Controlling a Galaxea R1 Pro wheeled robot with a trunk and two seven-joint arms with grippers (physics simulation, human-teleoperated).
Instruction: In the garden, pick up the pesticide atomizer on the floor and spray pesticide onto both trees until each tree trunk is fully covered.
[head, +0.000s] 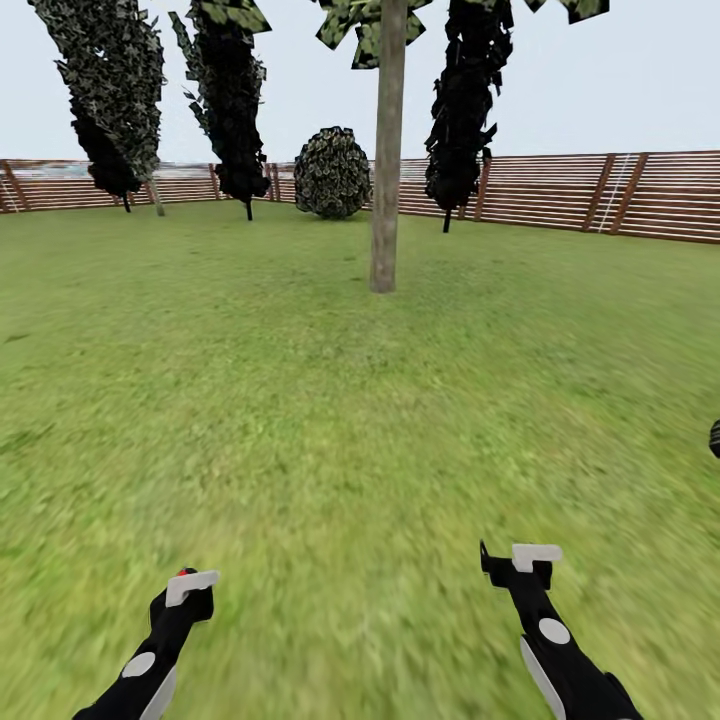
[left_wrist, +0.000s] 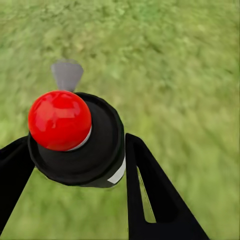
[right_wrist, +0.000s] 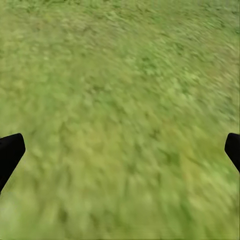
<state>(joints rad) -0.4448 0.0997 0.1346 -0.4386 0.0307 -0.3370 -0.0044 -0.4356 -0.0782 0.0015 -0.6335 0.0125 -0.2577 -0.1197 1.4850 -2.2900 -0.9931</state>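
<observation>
The left hand (left_wrist: 80, 165) is gripping the pesticide atomizer (left_wrist: 75, 137), fingers clamped on its black body with the red knob facing the wrist camera, probably carrying it ready to spray. The right hand (right_wrist: 120, 155) is hanging empty with fingers wide apart over the grass floor (head: 330, 420). The tree trunk (head: 386, 150) is standing well ahead, likely beyond spraying range.

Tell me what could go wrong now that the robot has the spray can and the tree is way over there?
The tree trunk stands far across the grass from the left tool, so spraying from here would probably miss the bark. The atomizer sits between just two thin fingers, so a bumpy drive might tilt it or let it slip. The right tool is open and holds nothing, so it gives no support.
</observation>
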